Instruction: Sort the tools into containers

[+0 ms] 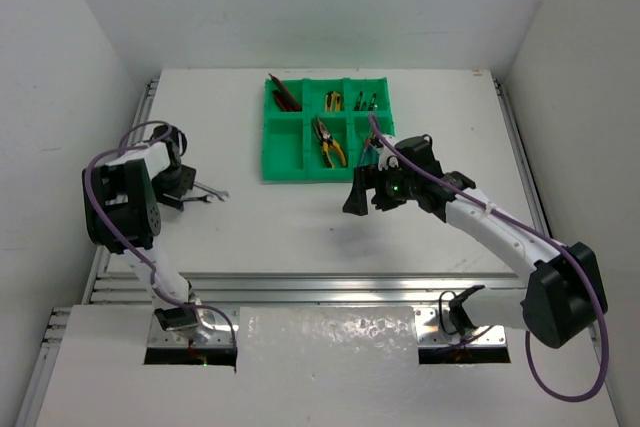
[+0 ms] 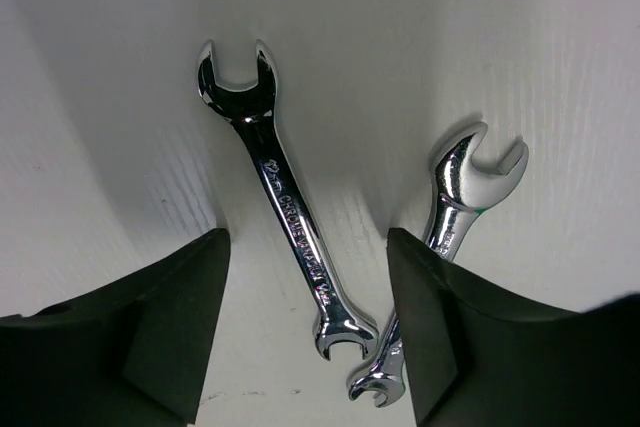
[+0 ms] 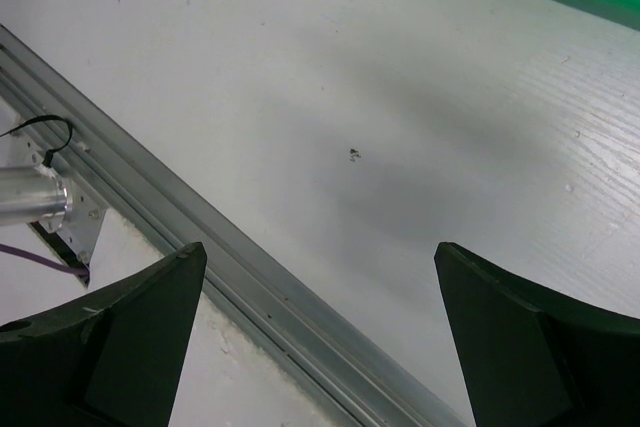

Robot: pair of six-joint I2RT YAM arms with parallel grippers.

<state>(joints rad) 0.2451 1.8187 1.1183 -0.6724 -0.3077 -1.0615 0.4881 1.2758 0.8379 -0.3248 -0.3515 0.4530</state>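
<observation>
Here, one silver wrench [image 2: 292, 209] is seen flat on the surface [image 1: 280, 227], well left of the green tray [image 1: 272, 152]. It is straddled by the left claw [image 2: 305, 247], jaws apart, nothing gripped. A second wrench [image 2: 455, 207] is partly covered by one finger; the shank is best pinched clear of it. The right claw [image 3: 320, 277] is held wide open, empty. Tray: pliers [image 1: 328, 142] near-middle, screwdrivers [image 1: 366, 101] far-right, near-left apparently bare.

White matte tabletop [image 1: 300, 232] had a faint ridged grain and one small dark speck [image 3: 354, 154]. Plain white walls boxed it in: back wall [image 1: 320, 7], left wall [image 1: 50, 97], right wall [image 1: 590, 67]. Aluminium rails [image 1: 330, 285] ran along the near edge. A glossy white sheet [image 1: 325, 342] lay in front of them. Light was even, shadows soft.
</observation>
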